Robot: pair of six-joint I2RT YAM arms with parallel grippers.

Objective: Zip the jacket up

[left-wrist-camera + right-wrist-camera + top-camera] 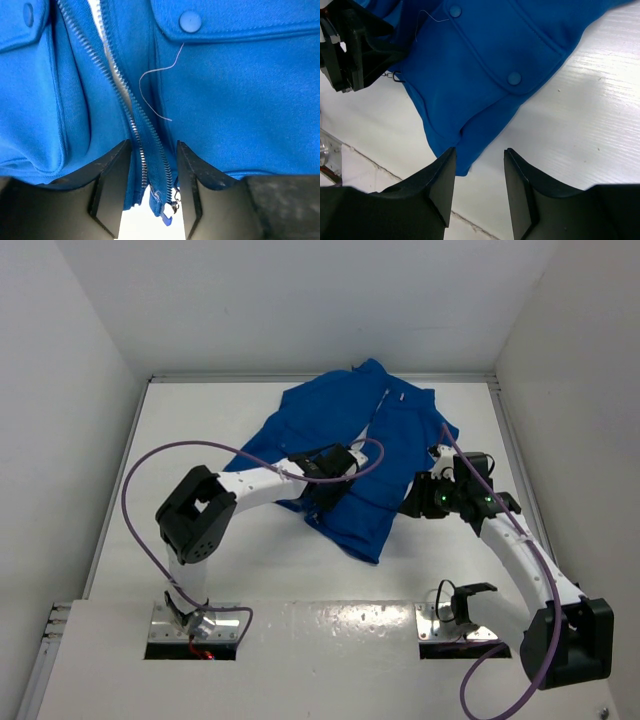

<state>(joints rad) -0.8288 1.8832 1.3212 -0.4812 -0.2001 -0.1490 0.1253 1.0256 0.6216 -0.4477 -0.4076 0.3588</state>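
Note:
The bright blue jacket (350, 445) lies on the white table, collar at the far side, hem toward me. In the left wrist view its two silver zipper rows (131, 107) run down and meet near the slider (174, 202) at the hem. My left gripper (152, 190) is open and straddles that bottom end of the zipper; it sits at the hem in the top view (322, 500). My right gripper (480, 185) is open and empty, just off the jacket's lower right corner (465, 162), beside the flap pocket (514, 78). In the top view it is right of the hem (412, 502).
White walls close in the table on three sides (110, 390). Purple cables (135, 480) loop over both arms. Metal mounting plates (195, 625) sit at the near edge. A loose white thread (150, 85) hangs on the jacket front. My left gripper shows in the right wrist view (350, 50).

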